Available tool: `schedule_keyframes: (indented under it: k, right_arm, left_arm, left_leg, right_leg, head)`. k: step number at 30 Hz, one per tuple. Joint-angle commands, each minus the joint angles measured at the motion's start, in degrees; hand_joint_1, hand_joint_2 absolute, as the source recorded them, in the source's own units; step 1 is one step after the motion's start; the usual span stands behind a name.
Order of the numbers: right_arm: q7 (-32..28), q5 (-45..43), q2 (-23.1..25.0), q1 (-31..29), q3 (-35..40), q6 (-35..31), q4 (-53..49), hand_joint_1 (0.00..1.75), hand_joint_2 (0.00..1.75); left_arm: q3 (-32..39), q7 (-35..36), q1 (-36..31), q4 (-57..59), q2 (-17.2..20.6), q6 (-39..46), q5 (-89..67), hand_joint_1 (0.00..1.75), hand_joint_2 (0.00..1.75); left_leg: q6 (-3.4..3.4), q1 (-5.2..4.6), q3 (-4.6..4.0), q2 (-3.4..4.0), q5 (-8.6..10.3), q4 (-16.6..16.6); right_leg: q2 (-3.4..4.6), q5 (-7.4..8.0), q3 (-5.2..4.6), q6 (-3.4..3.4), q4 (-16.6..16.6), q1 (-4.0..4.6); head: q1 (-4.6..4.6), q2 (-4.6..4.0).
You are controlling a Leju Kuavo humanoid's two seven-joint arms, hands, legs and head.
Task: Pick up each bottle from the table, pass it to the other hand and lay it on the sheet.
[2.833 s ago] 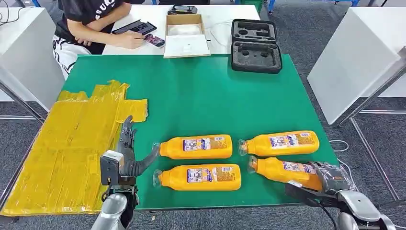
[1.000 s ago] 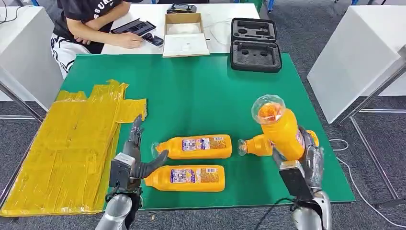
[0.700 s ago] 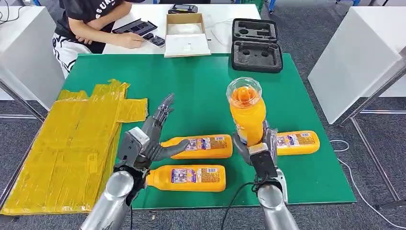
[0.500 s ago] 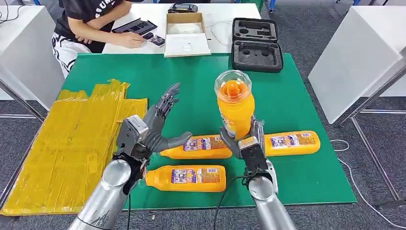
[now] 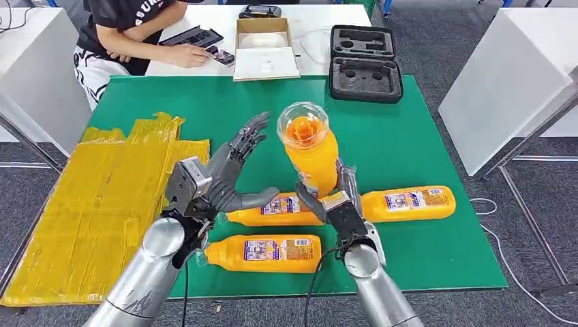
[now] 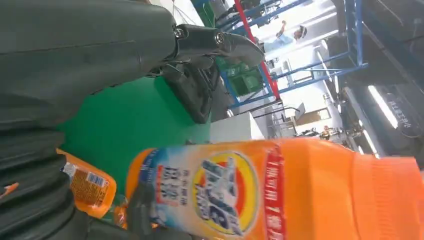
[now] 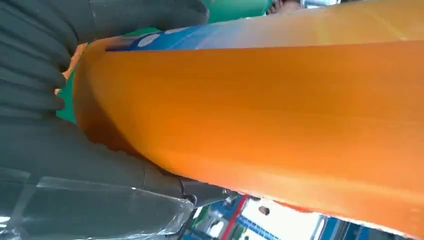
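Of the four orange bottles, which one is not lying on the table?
The held bottle: it stands upright in the right hand, cap up, above the green table. The other three lie on their sides on the table, caps pointing toward the yellow sheet.

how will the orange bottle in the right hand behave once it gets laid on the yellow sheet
The held bottle looks rounded and rigid, so it may roll once laid flat. Its glossy plastic could slip in the right hand. The yellow sheet looks wrinkled, which may check rolling.
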Motion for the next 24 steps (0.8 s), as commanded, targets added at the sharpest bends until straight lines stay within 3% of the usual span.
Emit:
schedule_keyframes:
  k: [1, 13, 24]
  right_arm:
    - [1.61, 0.43, -1.31, -4.15, 3.67, 3.05, 7.03, 1.75, 1.75]
    - [2.01, 0.87, -0.61, -4.84, 5.22, 4.62, 8.92, 1.75, 1.75]
    - [2.71, 2.03, 1.86, -9.83, 9.03, 2.45, 17.05, 1.75, 1.75]
  left_arm:
    - [-3.08, -0.54, -1.41, 1.66, 1.69, 0.97, -0.09, 0.00, 1.75]
    - [-3.39, -0.65, -0.65, 2.12, 1.38, 1.61, 0.17, 0.00, 1.75]
    - [-4.27, -1.62, 1.99, 0.03, 0.58, 3.24, -0.92, 0.00, 1.75]
  left_leg:
    - [-0.13, 0.05, 0.17, 0.16, -0.07, 0.00]
    - [-0.15, 0.04, 0.16, 0.19, -0.09, 0.00]
    - [-0.19, 0.06, 0.26, 0.29, -0.16, 0.03]
  right_leg:
    - [0.07, -0.03, 0.18, -0.05, -0.05, 0.06]
    - [0.08, -0.04, 0.17, -0.06, -0.04, 0.05]
    - [0.16, -0.08, 0.25, -0.07, -0.04, 0.08]
  head:
    - [0.02, 0.00]
    - [0.02, 0.00]
    - [0.02, 0.00]
